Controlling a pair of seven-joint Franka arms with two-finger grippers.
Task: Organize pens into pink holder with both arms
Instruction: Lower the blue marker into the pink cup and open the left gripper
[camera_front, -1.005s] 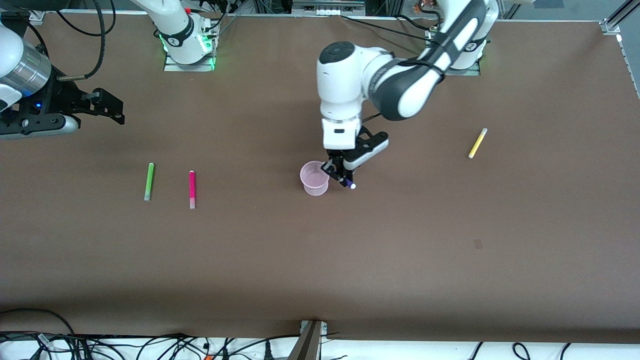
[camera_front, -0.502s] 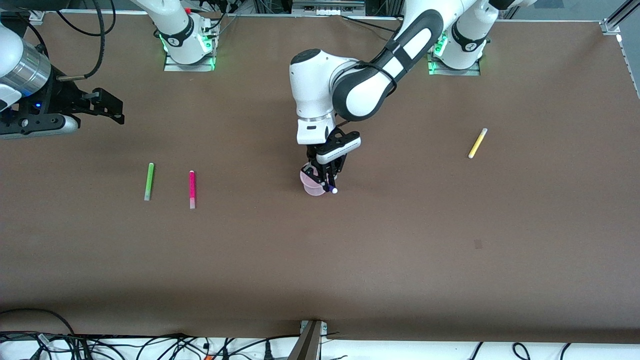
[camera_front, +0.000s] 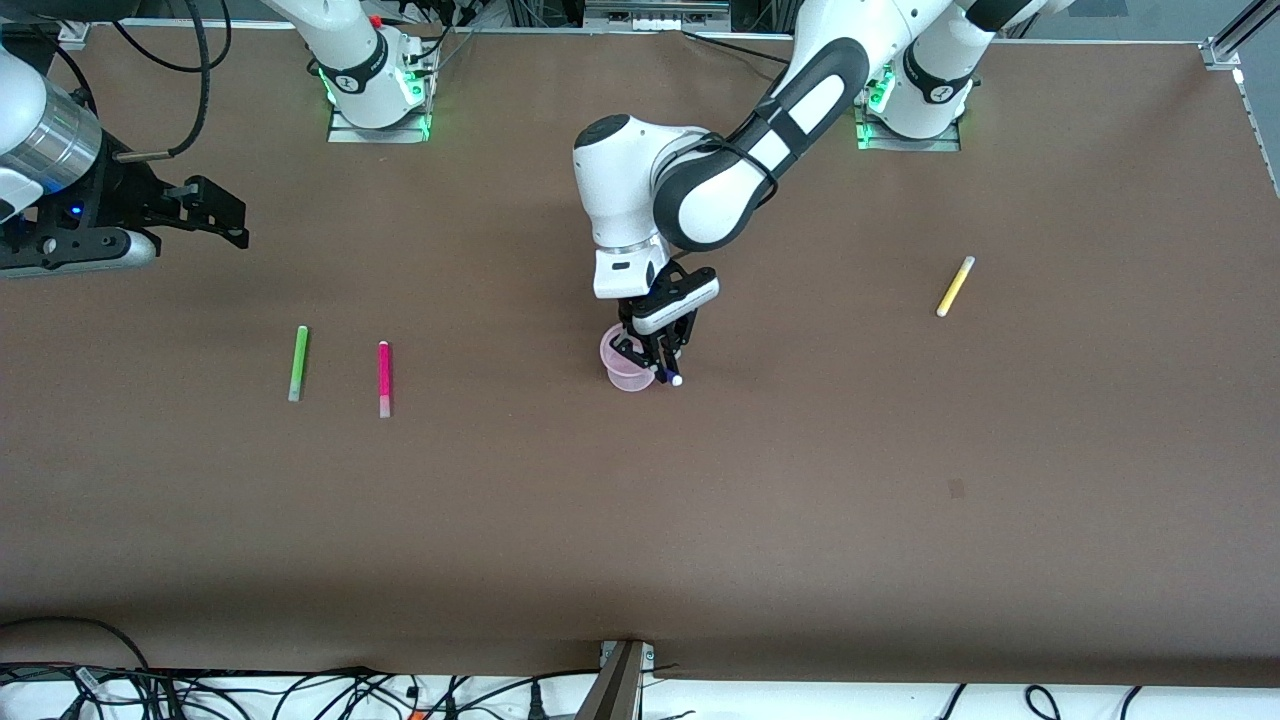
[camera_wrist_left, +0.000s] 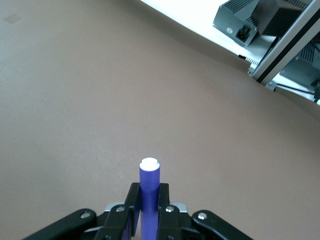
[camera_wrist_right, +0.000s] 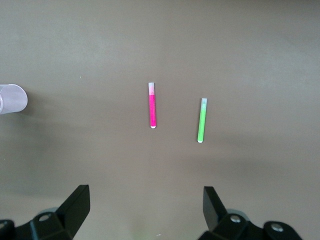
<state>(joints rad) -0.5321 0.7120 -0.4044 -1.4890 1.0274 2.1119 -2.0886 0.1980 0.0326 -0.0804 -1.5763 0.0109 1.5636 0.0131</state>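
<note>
The brown worktop (camera_front: 800, 500) filled most of the room's middle, with cables trailing along its edge nearest the front camera. The pink holder (camera_front: 622, 368) stood upright near the middle of it, and the left gripper (camera_front: 655, 362) hung directly over the cup's rim, its jaws clenched on the purple pen (camera_wrist_left: 149, 197). That pen was gripped around its body, its white tip (camera_front: 677, 380) poking out past the holder's edge on the side toward the left arm's end; from the left wrist view the pale cap stood clear of the jaws with only bare brown surface past it. The pen had not been let go. The yellow pen (camera_front: 955, 286) lay flat and slightly slanted, well apart from the cup toward the left arm's end of the worktop. The magenta pen (camera_front: 384, 378) and the green pen (camera_front: 298, 362) lay side by side but not touching, toward the right arm's end, the magenta one closer to the holder. The right gripper (camera_front: 215, 212) waited above the worktop at that end, its jaws released and spread wide, grasping nothing; in the right wrist view both pens sat between its two fingers (camera_wrist_right: 74, 206), with the cup just visible at the edge.
</note>
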